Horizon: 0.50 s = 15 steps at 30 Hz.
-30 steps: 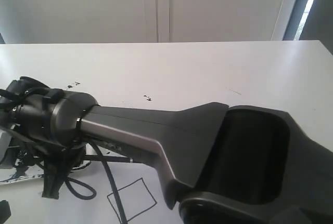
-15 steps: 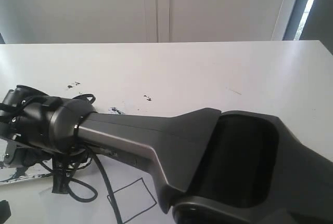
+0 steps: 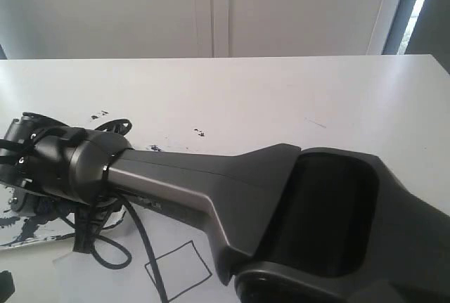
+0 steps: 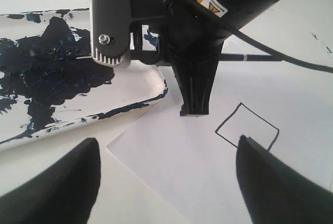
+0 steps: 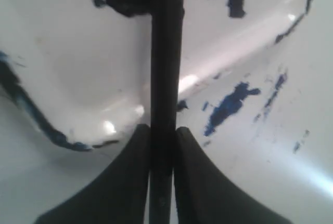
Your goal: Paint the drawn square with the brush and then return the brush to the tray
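My right gripper (image 5: 162, 129) is shut on the black handle of the brush (image 5: 164, 78), which points into the dark paint blob on the glossy tray (image 5: 78, 52). In the left wrist view the right gripper (image 4: 156, 55) hangs over the tray (image 4: 140, 86), and the brush handle (image 4: 250, 56) sticks out sideways from it. The drawn square (image 4: 247, 128) lies on the paper with a white interior; it also shows in the exterior view (image 3: 178, 268). My left gripper (image 4: 166, 141) is open over the paper, holding nothing.
The white paper sheet (image 4: 197, 172) overlaps the tray's edge. Small dark paint splatters (image 3: 200, 133) dot the white table (image 3: 281, 99). The right arm (image 3: 246, 190) stretches across the front of the table, with a black cable (image 3: 105, 250) hanging from its wrist.
The right arm's wrist has shifted slightly right over the tray with the brush still in the gripper. The square and paper have not moved.
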Motion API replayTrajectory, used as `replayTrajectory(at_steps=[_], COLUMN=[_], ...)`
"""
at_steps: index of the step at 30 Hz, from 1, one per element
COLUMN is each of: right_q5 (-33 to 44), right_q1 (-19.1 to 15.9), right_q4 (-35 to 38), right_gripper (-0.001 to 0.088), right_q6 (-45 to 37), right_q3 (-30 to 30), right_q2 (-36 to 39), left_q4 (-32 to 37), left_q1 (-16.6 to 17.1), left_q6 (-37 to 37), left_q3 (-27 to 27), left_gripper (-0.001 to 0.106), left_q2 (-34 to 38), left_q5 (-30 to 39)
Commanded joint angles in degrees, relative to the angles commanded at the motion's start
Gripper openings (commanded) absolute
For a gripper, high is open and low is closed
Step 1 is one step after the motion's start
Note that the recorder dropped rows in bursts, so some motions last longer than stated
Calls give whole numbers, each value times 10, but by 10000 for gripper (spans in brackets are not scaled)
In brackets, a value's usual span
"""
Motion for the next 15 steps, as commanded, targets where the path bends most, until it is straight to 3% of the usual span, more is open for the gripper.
replayTrajectory(at_steps=[6,15], right_q5=[3,33], right_q1=[2,-3], right_q4=[21,-59], right_gripper=[0,0], right_q6=[-16,-9], right_q3=[0,0], right_q2=[0,1], left_q4=[0,0], left_q1=[0,0], left_q6=[0,0], left_q3=[0,0], left_gripper=[749,749], left_q2=[0,0], left_q5=[0,0])
